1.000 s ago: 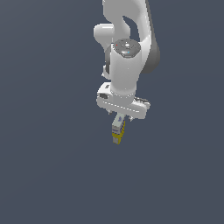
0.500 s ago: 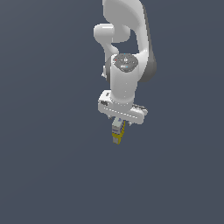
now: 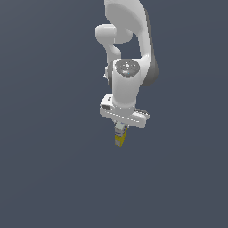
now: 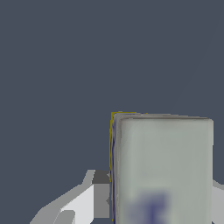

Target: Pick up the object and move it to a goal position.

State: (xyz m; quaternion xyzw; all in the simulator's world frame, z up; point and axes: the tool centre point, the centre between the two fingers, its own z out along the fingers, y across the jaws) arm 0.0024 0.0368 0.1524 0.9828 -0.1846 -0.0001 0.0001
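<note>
In the exterior view, the white arm [image 3: 129, 67] reaches down and its pincer [image 3: 120, 130] is clamped on the box [image 3: 120, 137], which stands upright on the surface directly below the wrist, grey-white half up between the fingers, yellow half protruding beneath. In the wrist view, the box's grey-white end with a bluish mark fills the space beside one grey fingertip [image 4: 101, 194], a thin yellow edge showing behind it.

room: plain dark surface open to the exterior view's left, right, near and far of the gripper [image 3: 120, 133] | obstacles: nothing else stands on it in either view | load: the object [image 3: 120, 136] stands on the surface, clamped between the fingers, yellow end down (its grey-white end fills much of the wrist view) | above: the arm's own white links [image 3: 129, 84]
</note>
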